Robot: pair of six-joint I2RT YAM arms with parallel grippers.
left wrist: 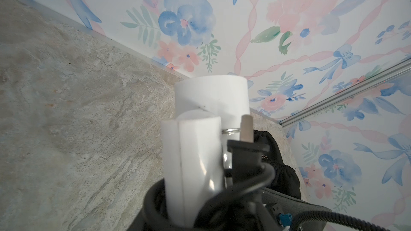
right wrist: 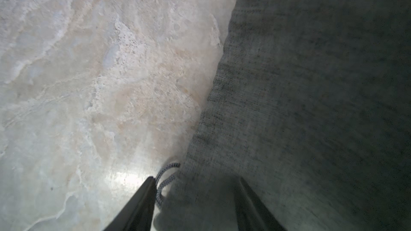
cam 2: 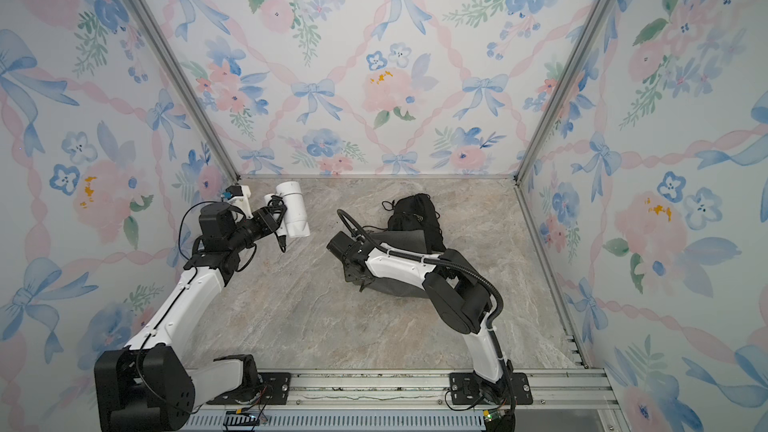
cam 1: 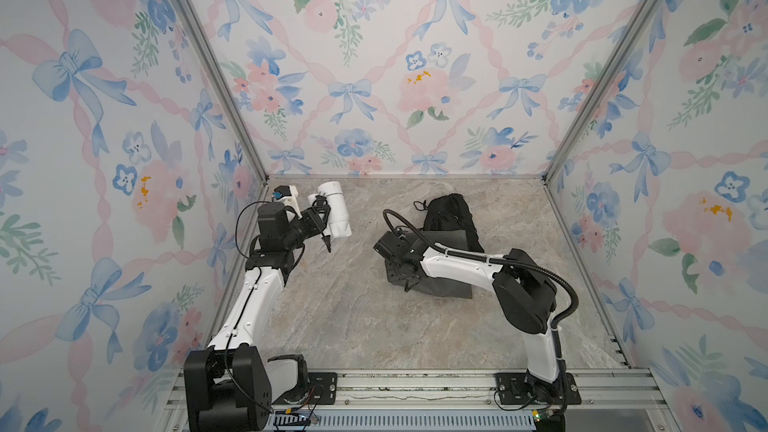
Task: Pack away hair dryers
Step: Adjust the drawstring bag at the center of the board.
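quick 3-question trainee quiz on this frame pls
1. True or false: the left gripper holds a white dryer.
2. The right gripper has its jaws either side of: A) the grey pouch edge B) a pink dryer C) bare table only.
3. Fill in: behind the grey pouch lies a ___ pouch.
Key: 1 true; 2 A; 3 black pouch.

The right arm (cam 1: pixel 457 264) hides much of the flat grey cloth pouch (cam 1: pixel 452 240) — up close, in the right wrist view, its fabric blurs. In the left wrist view, a black cord partly hides the white plastic hair dryer (left wrist: pixel 211 96).
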